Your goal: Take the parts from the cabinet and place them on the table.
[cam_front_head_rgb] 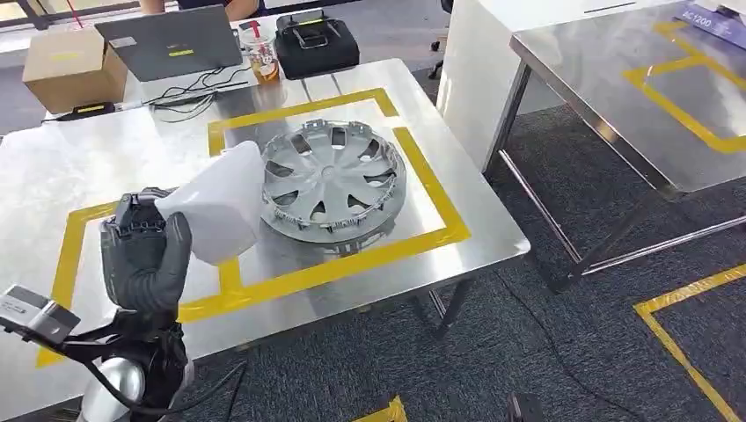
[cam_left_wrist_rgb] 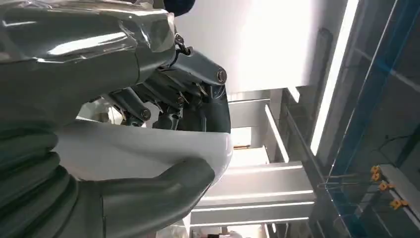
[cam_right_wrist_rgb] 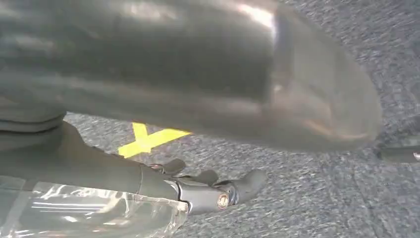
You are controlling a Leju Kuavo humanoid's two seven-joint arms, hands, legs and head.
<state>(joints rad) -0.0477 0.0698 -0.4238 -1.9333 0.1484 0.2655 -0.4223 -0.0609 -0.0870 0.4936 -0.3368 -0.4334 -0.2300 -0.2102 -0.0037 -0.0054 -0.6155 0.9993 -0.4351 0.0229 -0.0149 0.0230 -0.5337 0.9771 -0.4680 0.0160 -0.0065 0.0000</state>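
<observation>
One wheel cover (cam_front_head_rgb: 332,181) already lies on the steel table (cam_front_head_rgb: 475,220), and we judge placement underway: our left hand (cam_front_head_rgb: 145,255) grips a white plastic part (cam_front_head_rgb: 220,200) above the taped square, needing lowering and release; our right hand (cam_right_wrist_rgb: 208,191) hangs empty, fingers apart

White smooth plastic part (cam_front_head_rgb: 220,204), plain, no pattern. Silver-grey spoked plastic wheel cover (cam_front_head_rgb: 332,180). Shiny steel table (cam_front_head_rgb: 53,176), yellow tape rectangles (cam_front_head_rgb: 431,189) on top. Dark grey left hand (cam_front_head_rgb: 145,251). Dark grey speckled carpet (cam_front_head_rgb: 545,352), yellow tape lines. Brown cardboard box (cam_front_head_rgb: 72,67). Black case (cam_front_head_rgb: 315,42).
</observation>
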